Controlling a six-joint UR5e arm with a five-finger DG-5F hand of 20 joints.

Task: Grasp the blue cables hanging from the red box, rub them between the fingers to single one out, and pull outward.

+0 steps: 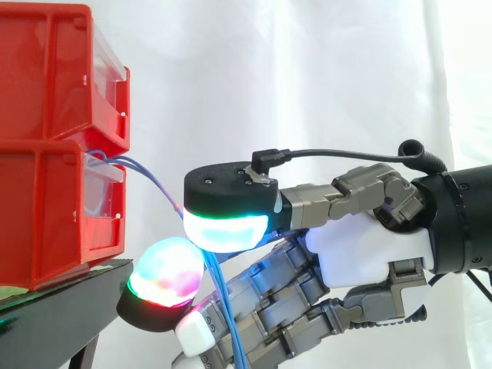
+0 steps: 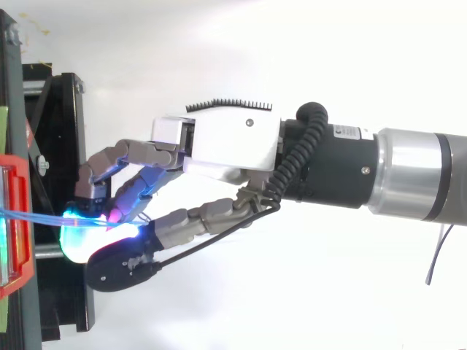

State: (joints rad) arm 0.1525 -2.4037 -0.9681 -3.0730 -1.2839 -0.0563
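Could drag the bins [image 1: 54, 84], stacked at the left edge, across the stand [image 1: 61, 307] or tip them off its front lip under a hard outward pull; no clamp or fastening seen. Could equally haul out the whole bundle rather than one strand, given several strands lying together in the pinch.

Hand [image 1: 361, 254], in from the right: closed on the cables [image 1: 226, 307], with the thumb pad [image 1: 224, 231] on top and a finger pad [image 1: 165, 280] beneath, left of centre in the side view. May drop them with too light a squeeze, or lock them against any rubbing with too firm a one. May also catch the loose ends, dangling at bottom centre, on the curled fingers behind.

Cables: out of the lower bin [image 1: 58, 215] at its front, sloping down and right into the pinch, then hanging straight below it. Two strands at least near the bin; exact count hard to tell. From above, thin pale-blue lines running from the left edge to the glowing pads.

Behind everything, a white curtain [image 1: 323, 77], plain and unbroken. Below it, at lower left, the black stand: flat, hard-looking, probably low on grip under the plastic.
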